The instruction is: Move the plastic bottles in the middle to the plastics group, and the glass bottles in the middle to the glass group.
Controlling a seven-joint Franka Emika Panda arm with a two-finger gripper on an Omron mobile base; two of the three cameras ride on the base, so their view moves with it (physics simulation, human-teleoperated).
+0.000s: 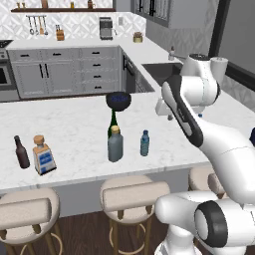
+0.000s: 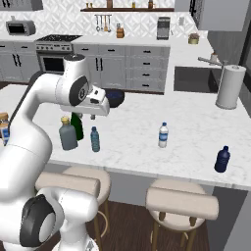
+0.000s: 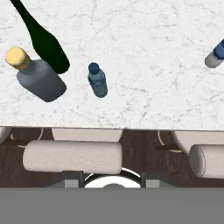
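My gripper [image 2: 92, 116] hangs above the marble counter [image 1: 74, 129], over its middle, with the jaws wide open and nothing between them. Status of the sort: not started, as far as the layout shows. All three middle items stand upright in a tight cluster near the counter's front edge. The teal plastic bottle [image 3: 97, 80] stands just beside the stout grey-blue bottle [image 3: 40, 78], and the dark green wine bottle [image 3: 45, 41] stands directly behind the grey-blue one, close enough that I cannot tell whether they touch. The glass group sits well apart at one end: the small brown bottle [image 1: 21, 152] next to the square blue-labelled bottle [image 1: 43, 155]. The plastics group sits toward the other end: the whitish bottle [image 2: 163, 135] with its blue band, and the dark blue bottle [image 2: 222, 159] further along near the counter's edge. Remaining work, in my judgement: three transfers, one plastic item toward the whitish bottle, two glass items toward the brown bottle. The jaws are already open for a pickup.
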